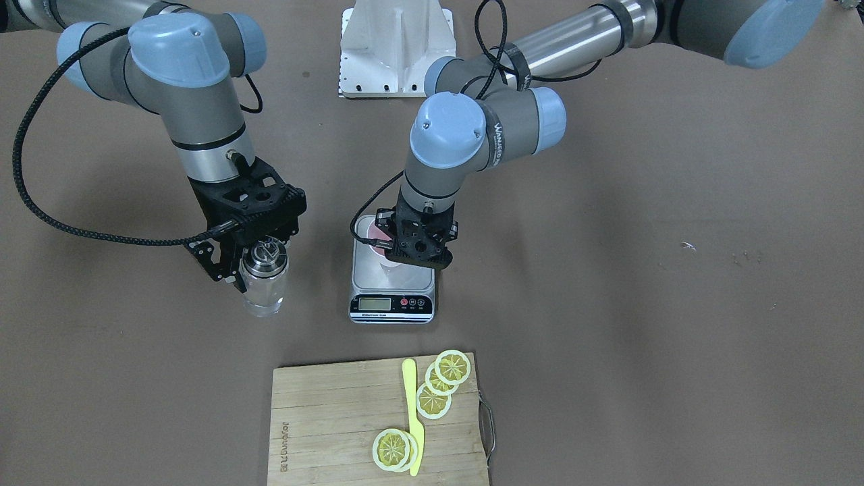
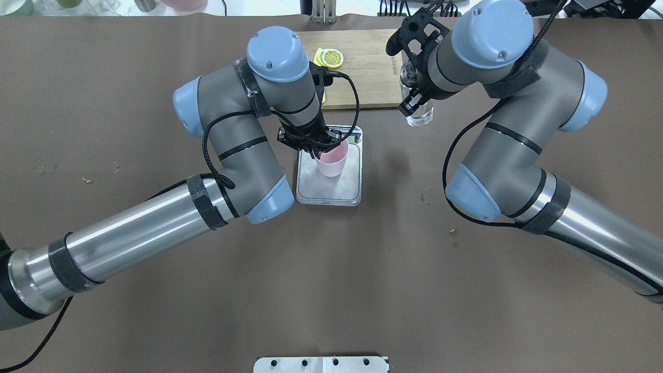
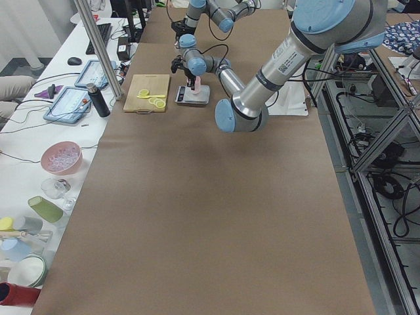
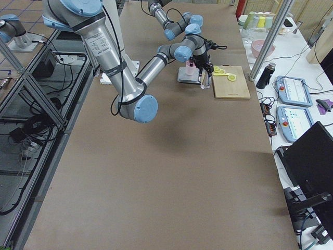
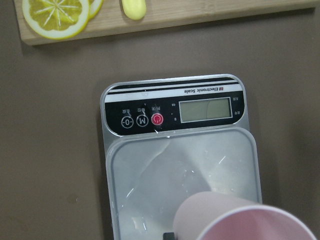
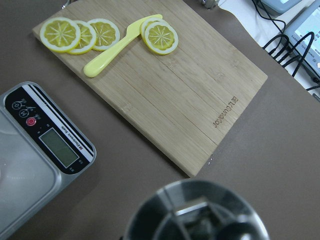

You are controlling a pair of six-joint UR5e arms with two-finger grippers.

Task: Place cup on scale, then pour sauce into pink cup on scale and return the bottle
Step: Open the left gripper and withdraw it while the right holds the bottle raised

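The pale pink cup [image 2: 331,163] stands upright on the silver platform of the scale [image 2: 326,192]. My left gripper [image 2: 317,151] is shut on the cup's rim from above; the left wrist view shows the cup [image 5: 240,220] close up over the scale [image 5: 170,115]. The clear glass bottle [image 1: 264,293] with its metal spout cap is held in the air beside the scale. My right gripper [image 1: 260,278] is down over its neck and shut on it. The cap [image 6: 195,210] fills the bottom of the right wrist view. The sauce reads as clear liquid.
A wooden cutting board [image 1: 337,418] with lemon slices [image 1: 432,398] and a yellow plastic knife [image 1: 412,412] lies just beyond the scale and bottle. The robot's white base plate [image 1: 395,47] sits behind. Brown table surface stretches wide on both sides.
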